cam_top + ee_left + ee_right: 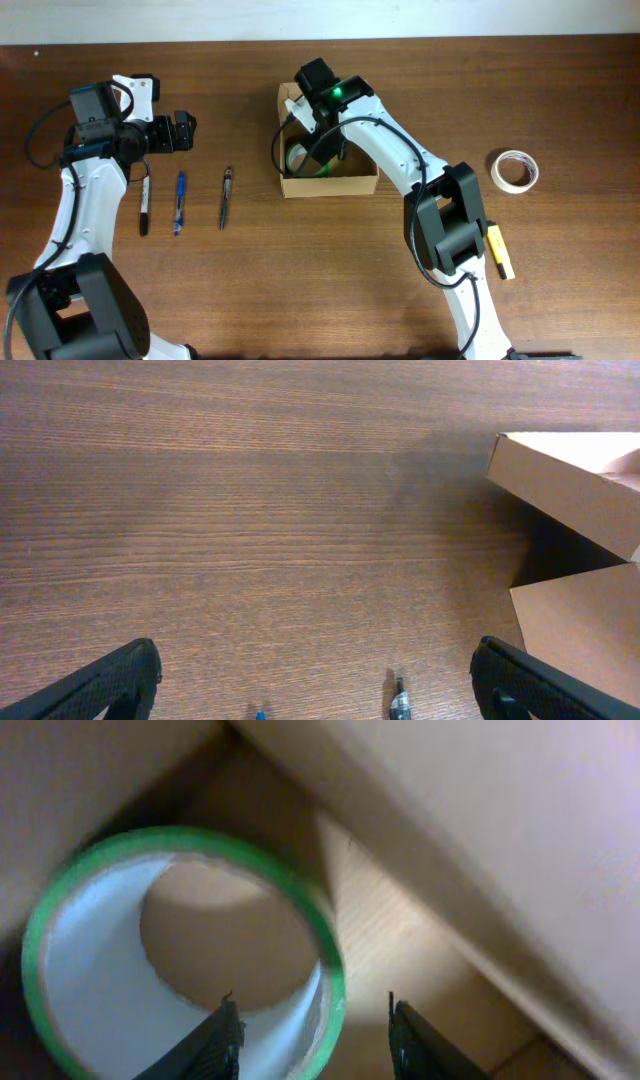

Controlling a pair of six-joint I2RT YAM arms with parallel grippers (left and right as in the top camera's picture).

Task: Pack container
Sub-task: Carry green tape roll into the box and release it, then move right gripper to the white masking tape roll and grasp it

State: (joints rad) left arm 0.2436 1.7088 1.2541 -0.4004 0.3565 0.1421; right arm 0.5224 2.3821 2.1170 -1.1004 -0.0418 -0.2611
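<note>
apparently the step in hand is setting a tape roll (95,990) down in the box (330,187). the right tool (310,1005) is down inside the box, its jaws apart, with the roll's green-edged wall between them. a gap shows on either side of the wall, so i judge the roll is let go or nearly so. the roll looks to lie on the box floor right under the tool, and a cardboard flap leans close over it.

to do this well, keep the jaws spread and lift straight up. that way neither finger drags the roll's wall, and the tool does not catch the flap or shove the box along the table.

the left tool (315,665) is wide open and empty above bare table, with the box ahead of it and to one side.

count: one box. two tape rolls, one under the right tool and a pale roll (497,170) well away from it. three pens near the left tool: a black one (145,200), a blue one (180,202) and a dark one (225,198). one yellow item (499,250), too small to name.
</note>
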